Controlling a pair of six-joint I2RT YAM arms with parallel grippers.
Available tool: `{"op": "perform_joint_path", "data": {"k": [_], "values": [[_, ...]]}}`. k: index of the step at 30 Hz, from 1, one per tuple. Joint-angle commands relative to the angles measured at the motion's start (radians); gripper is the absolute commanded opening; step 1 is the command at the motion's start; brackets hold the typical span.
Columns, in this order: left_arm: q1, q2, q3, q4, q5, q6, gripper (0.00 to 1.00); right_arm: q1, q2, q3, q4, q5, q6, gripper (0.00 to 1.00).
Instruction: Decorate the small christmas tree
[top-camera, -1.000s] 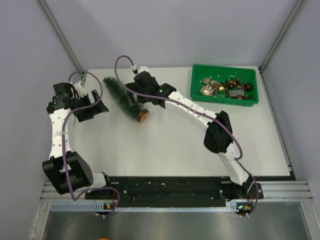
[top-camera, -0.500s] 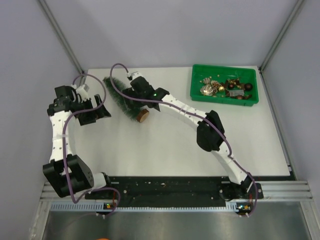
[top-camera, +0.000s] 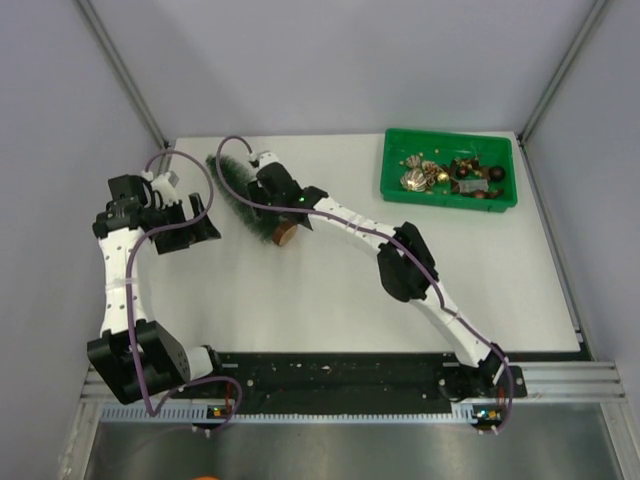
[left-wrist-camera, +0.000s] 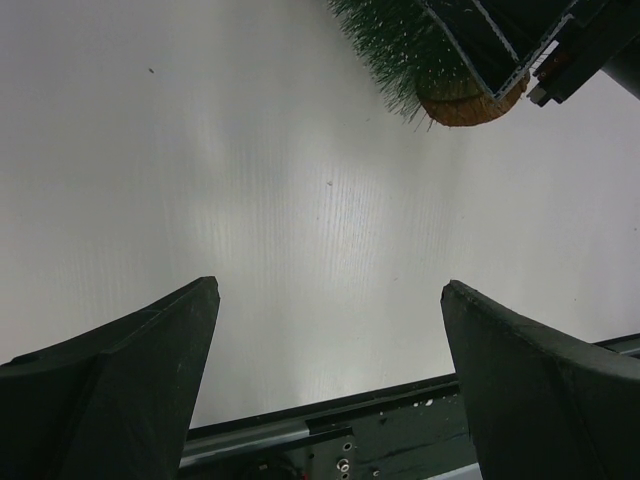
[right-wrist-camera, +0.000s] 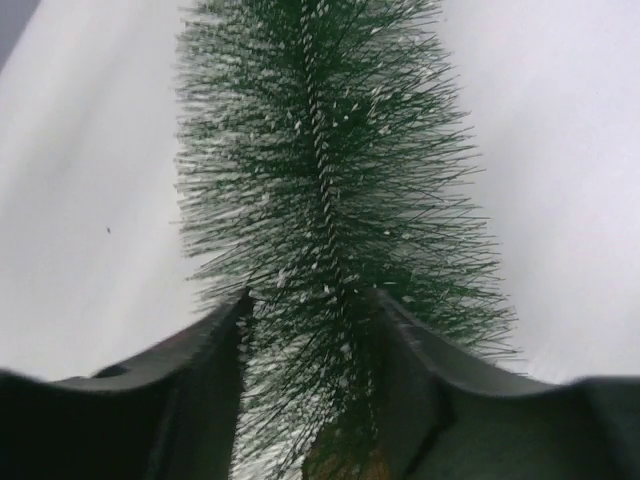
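The small christmas tree (top-camera: 228, 175) lies on its side, left of the tray (top-camera: 387, 165). The right gripper (right-wrist-camera: 310, 305) straddles its lower bristles with 2 fingers; firm hold, cannot tell. Squeeze to the stem before tipping it upright. The left gripper (left-wrist-camera: 330, 290), farther left, gapes empty.

The left gripper (left-wrist-camera: 330, 290) hangs spread wide, holding nothing. The right arm (top-camera: 405, 262) reaches far left, the right gripper (right-wrist-camera: 310, 300) pinching the small christmas tree (right-wrist-camera: 320, 150).

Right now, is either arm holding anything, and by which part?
Left gripper: nothing. Right gripper: jaws flank the small christmas tree low, near its base; a firm clamp cannot be told.
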Motion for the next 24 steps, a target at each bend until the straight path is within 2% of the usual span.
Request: {"op": "perform_joint_path", "data": {"k": [1, 2, 4, 10, 13, 19, 20, 22, 24], "values": [[0.005, -0.039, -0.022, 0.002, -0.017, 0.02, 0.99, 0.02, -0.058, -0.066, 0.042, 0.034, 0.001, 0.38], [0.007, -0.044, -0.023, 0.004, -0.025, 0.023, 0.99, 0.023, -0.082, -0.106, 0.05, 0.047, -0.007, 0.31], [0.007, -0.05, -0.029, 0.007, -0.036, 0.029, 0.99, 0.026, -0.148, -0.235, 0.08, 0.074, -0.01, 0.24], [0.007, -0.084, -0.04, -0.004, -0.028, 0.055, 0.99, 0.037, -0.433, -0.651, 0.234, 0.111, 0.005, 0.19], [0.007, -0.107, -0.045, -0.008, -0.049, 0.064, 0.99, 0.04, -0.559, -0.832, 0.266, 0.133, 0.022, 0.16], [0.009, -0.131, -0.063, -0.021, -0.053, 0.084, 0.99, 0.061, -0.768, -1.096, 0.245, 0.16, 0.085, 0.18], [0.009, -0.135, -0.068, -0.022, -0.051, 0.084, 0.99, 0.069, -0.792, -1.114, 0.23, 0.168, 0.091, 0.2], [0.009, -0.136, -0.066, -0.03, -0.048, 0.086, 0.99, 0.084, -0.811, -1.119, 0.19, 0.18, 0.096, 0.31], [0.009, -0.138, -0.062, -0.031, -0.052, 0.078, 0.99, 0.098, -0.82, -1.095, 0.142, 0.197, 0.093, 0.53]]}}
